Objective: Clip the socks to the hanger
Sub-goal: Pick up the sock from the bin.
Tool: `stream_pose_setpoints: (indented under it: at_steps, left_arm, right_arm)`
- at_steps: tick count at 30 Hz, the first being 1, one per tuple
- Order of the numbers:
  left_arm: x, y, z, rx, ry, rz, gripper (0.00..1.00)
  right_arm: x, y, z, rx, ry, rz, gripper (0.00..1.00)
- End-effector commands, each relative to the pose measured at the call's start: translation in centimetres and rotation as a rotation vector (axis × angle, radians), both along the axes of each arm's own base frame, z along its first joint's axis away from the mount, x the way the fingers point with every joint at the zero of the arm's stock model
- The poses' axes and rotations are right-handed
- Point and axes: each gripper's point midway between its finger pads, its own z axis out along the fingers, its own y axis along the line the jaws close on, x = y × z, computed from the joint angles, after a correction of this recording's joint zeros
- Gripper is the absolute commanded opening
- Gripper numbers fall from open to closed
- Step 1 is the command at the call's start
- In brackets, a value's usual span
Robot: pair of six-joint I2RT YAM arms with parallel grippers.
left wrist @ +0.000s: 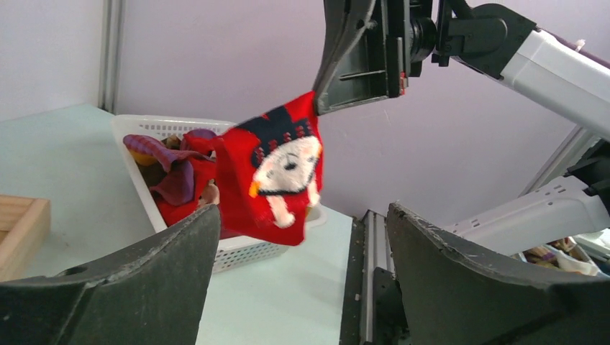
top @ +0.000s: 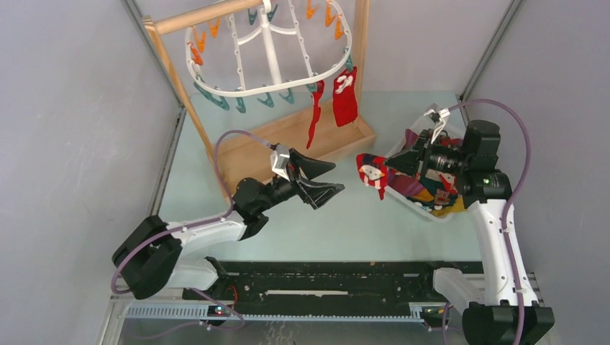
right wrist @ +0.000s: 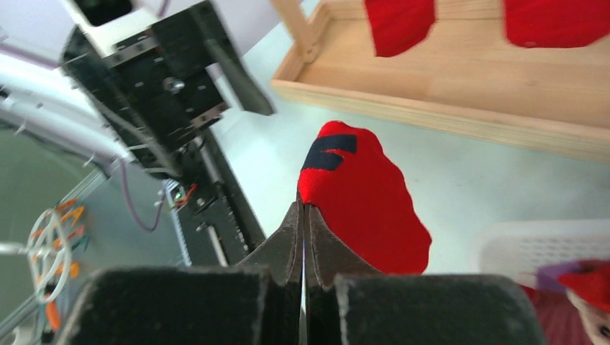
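Wooden stand (top: 288, 133), white basket (left wrist: 169, 126)

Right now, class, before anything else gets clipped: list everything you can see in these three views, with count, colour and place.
hanger: one, white oval frame, hung on the stand at the back
clothespins: many, orange and teal, dangling round the hanger's rim
hung socks: two, red, clipped at the hanger's front right
wooden stand: one, light wood with tray base, at the back of the table
basket: one, white, on the table's right side
basket socks: several, red, purple and others, piled in the basket
held sock: one, red with a navy and white figure, hanging above the table
table: one, pale green
left gripper: black, open, facing the held sock
right gripper: black, shut on the held sock
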Motion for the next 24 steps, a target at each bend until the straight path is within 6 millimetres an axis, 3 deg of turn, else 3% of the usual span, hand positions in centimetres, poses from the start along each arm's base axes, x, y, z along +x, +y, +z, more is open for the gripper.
stream_pose_setpoints:
  at_steps: [1, 9, 16, 24]
  left_arm:
    - [-0.8, -0.2, 0.6, -0.077, -0.018, -0.048, 0.89]
    - [-0.4, -1.2, -0.3, -0.097, 0.029, -0.09, 0.89]
    - [0.2, -2.9, -0.8, -0.101, 0.12, -0.155, 0.82]
    - [-0.4, -4.7, 0.6, -0.121, 0.136, -0.263, 0.72]
  right_arm:
    - [-1.8, 1.9, 2.0, 0.017, -0.083, 0.136, 0.0]
    - [-2.8, 3.9, 2.7, 0.059, -0.065, 0.226, 0.0]
    - [-2.9, 4.5, 3.0, 0.071, -0.061, 0.25, 0.0]
    - [-2.9, 4.7, 2.6, 0.065, -0.055, 0.26, 0.0]
